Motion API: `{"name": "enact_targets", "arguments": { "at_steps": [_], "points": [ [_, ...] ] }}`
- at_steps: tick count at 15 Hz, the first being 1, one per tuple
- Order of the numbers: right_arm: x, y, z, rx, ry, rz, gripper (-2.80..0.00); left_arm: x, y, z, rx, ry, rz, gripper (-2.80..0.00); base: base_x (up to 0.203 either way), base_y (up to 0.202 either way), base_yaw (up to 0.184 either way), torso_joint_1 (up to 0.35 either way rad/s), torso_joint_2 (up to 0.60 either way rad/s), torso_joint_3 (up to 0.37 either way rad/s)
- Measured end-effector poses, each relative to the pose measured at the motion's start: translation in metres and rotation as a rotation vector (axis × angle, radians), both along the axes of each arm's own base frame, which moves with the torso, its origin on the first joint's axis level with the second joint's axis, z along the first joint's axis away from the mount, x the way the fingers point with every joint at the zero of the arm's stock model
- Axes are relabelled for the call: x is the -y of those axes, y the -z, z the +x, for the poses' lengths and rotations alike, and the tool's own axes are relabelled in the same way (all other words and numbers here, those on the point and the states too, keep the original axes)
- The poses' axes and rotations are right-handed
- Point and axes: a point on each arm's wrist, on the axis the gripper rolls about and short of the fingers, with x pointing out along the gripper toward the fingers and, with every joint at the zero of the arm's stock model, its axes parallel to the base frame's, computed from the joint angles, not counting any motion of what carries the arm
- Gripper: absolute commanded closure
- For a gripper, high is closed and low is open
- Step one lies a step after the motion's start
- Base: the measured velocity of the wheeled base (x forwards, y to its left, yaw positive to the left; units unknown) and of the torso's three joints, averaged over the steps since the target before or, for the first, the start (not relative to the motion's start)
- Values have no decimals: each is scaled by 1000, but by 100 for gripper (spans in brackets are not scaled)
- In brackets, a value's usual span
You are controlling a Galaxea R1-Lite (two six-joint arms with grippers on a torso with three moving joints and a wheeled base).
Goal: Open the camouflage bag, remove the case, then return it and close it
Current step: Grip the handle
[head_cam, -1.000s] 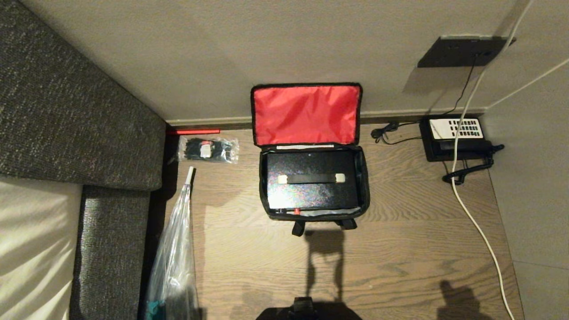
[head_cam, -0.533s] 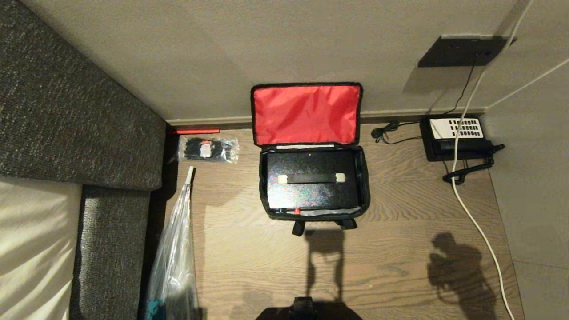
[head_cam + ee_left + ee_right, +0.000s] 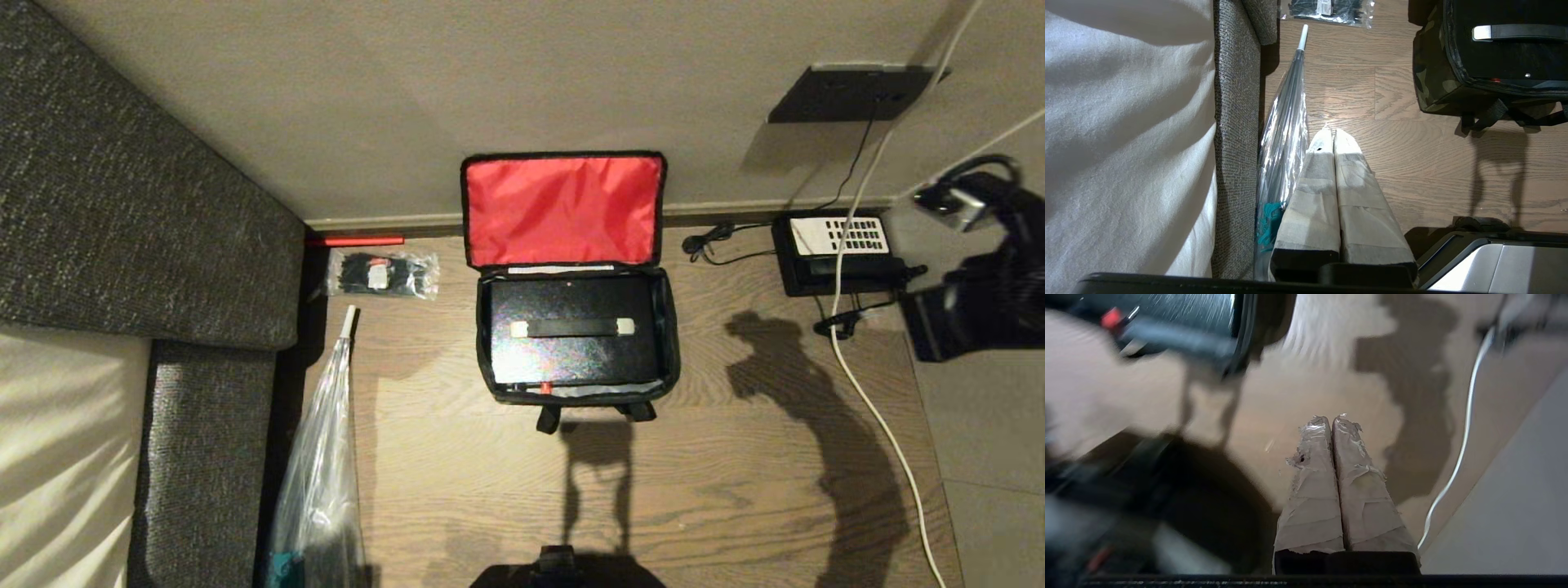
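case [image 3: 574, 331] inside open camouflage bag [image 3: 671, 343], well apart from empty, closed right gripper [image 3: 1332, 422] off to its right

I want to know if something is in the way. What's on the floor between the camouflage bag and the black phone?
In the head view, mostly bare wood floor separates the camouflage bag from the phone; only a thin black cord lies by the wall.
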Motion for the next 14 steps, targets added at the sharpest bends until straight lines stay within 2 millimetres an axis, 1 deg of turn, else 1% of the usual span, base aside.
{"name": "enact_targets", "arguments": {
  "at_steps": [2, 3, 4, 5, 7, 8, 11, 14],
  "points": [
    [-30, 15, 38, 44, -14, -51, 0, 0, 0, 0, 0, 0, 0, 0, 0, 0, 0, 0, 0, 0],
    [-48, 22, 53, 79, -35, -62, -280, 0, 0, 0, 0, 0, 0, 0, 0, 0, 0, 0, 0, 0],
    [-65, 30, 63, 103, -62, -66, -280, 0, 0, 0, 0, 0, 1, 0, 0, 0, 0, 0, 0, 0],
    [-82, 37, 69, 109, -93, -71, -280, 0, 0, 0, 0, 0, 0, 0, 0, 0, 0, 0, 0, 0],
    [-114, 55, 72, 91, -133, -114, -280, 0, 0, 0, 0, 0, 0, 0, 0, 0, 0, 0, 0, 0],
    [-125, 62, 71, 79, -150, -131, -280, 0, 0, 0, 0, 0, 0, 0, 0, 0, 0, 0, 0, 0],
    [-147, 76, 70, 57, -200, -165, -280, 0, 0, 0, 0, 0, 0, 0, 0, 0, 0, 0, 0, 0],
    [-159, 89, 69, 88, -125, -328, -280, 0, 0, 0, 1, 0, 0, 0, 0, 0, 0, 0, 0, 0]
  ]
}}
